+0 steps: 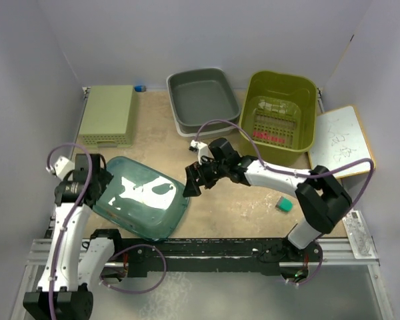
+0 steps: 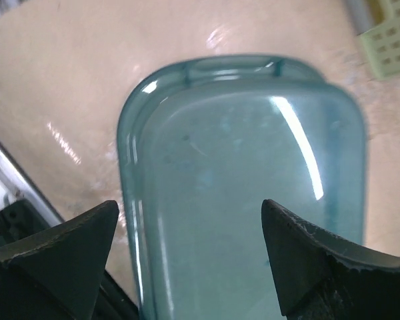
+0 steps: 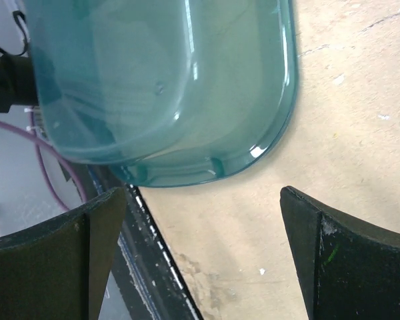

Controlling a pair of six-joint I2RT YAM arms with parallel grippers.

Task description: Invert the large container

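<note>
The large teal see-through container [image 1: 143, 197] lies on the table at the near left and looks to have its rim down and base up. My left gripper [image 1: 101, 179] is open at its left end; in the left wrist view [image 2: 189, 207] its fingers straddle the container [image 2: 247, 187] without touching it. My right gripper [image 1: 190, 183] is open just off the container's right edge. In the right wrist view [image 3: 203, 193] there is bare table between the fingers, and the container [image 3: 160, 87] lies beyond them.
An olive tub [image 1: 300, 93] holding a slotted basket stands at the back right, with a grey tray [image 1: 203, 100] to its left. A pale green crate [image 1: 108, 115] sits back left. A whiteboard [image 1: 340, 140] lies at the right. A small teal block [image 1: 285, 205] lies near right. A black rail [image 1: 207, 250] runs along the near edge.
</note>
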